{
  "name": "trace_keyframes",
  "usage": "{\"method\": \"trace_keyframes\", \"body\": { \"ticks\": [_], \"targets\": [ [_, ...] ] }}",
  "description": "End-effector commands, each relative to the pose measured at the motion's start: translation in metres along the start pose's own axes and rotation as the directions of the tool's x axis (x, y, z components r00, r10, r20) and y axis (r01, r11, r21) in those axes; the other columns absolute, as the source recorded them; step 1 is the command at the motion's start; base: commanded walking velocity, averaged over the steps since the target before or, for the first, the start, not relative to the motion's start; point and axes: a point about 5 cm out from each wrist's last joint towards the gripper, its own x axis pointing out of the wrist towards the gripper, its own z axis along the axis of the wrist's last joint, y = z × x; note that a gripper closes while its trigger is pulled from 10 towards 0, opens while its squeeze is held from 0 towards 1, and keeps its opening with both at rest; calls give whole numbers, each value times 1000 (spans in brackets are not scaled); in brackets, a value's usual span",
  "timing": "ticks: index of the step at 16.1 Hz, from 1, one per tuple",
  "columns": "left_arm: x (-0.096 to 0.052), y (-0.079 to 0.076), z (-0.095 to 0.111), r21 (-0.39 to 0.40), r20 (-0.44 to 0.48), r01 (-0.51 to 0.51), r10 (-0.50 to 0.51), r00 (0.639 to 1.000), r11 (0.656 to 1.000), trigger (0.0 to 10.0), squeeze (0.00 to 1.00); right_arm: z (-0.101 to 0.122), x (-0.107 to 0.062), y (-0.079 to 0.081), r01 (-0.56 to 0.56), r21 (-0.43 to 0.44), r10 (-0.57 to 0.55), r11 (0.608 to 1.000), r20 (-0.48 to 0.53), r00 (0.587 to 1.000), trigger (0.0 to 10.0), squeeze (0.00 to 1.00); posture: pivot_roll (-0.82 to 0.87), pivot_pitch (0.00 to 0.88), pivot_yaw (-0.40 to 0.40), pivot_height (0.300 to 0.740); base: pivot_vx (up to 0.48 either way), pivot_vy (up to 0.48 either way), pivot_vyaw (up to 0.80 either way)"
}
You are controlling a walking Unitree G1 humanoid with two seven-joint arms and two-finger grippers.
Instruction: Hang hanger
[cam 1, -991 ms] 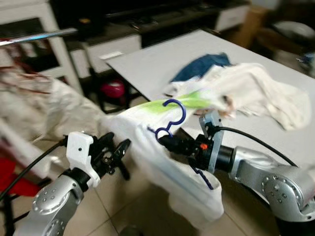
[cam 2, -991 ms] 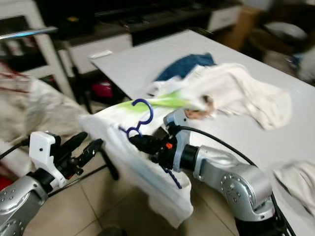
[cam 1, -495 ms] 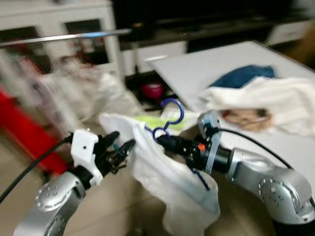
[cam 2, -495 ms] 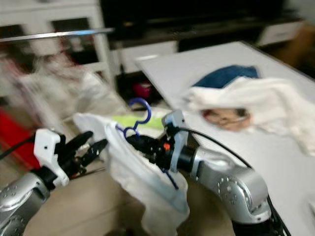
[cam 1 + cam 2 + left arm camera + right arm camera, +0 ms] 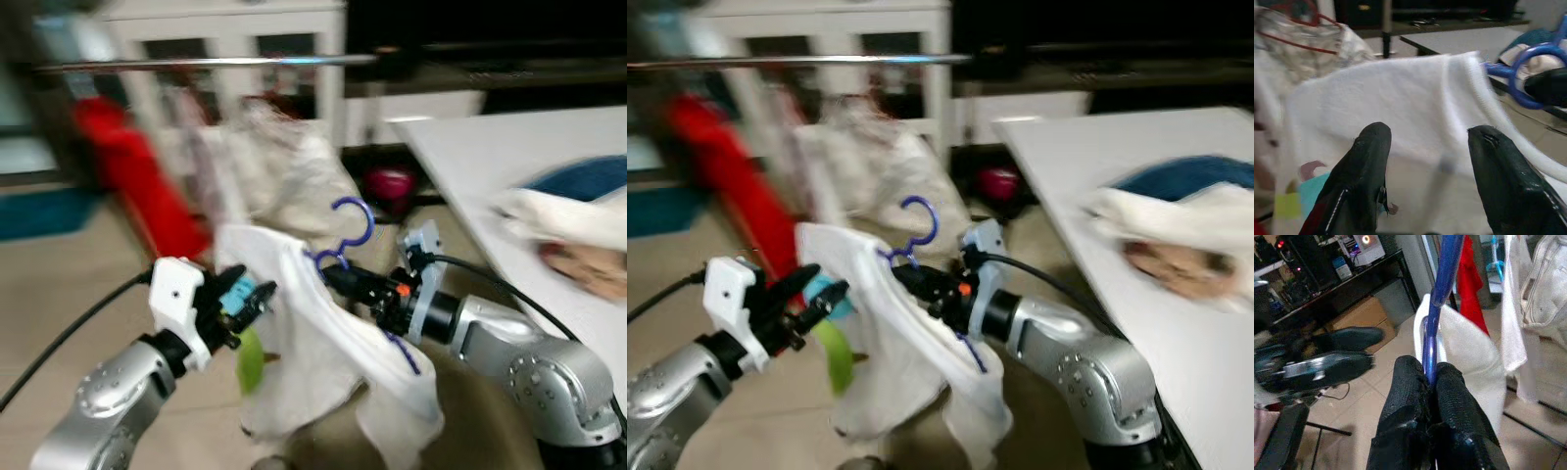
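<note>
A red garment (image 5: pixel 132 181) hangs at the far left under a metal rail (image 5: pixel 206 63). The left gripper (image 5: pixel 247 299), fingers spread apart and holding nothing, sits against a white garment (image 5: pixel 333 362) draped on the blue hanger (image 5: pixel 345 235). The right gripper (image 5: pixel 1431 382) is clamped tight on the hanger's stem, below the rail. A white table (image 5: pixel 470 162) stands rightward. No writing is legible.
</note>
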Motion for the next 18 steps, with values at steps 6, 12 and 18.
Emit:
{"method": "trace_keyframes", "body": {
  "ticks": [6,12,18],
  "targets": [
    [21,15,-5,69,-59,-116,120,991,991,10000,0,13,31,-34,312,-49,-305,949,111,946,10000,0,50,0,12,740,0,0,800],
    [53,19,12,61,22,-108,107,994,992,10000,1000,16,48,-29,270,-35,-261,962,168,951,10000,0,57,0,-2,740,0,0,133],
    [83,9,16,137,28,-23,19,999,990,10000,0,21,49,-14,119,-32,-109,992,217,970,10000,0,44,0,4,740,0,0,0]
  ]
}}
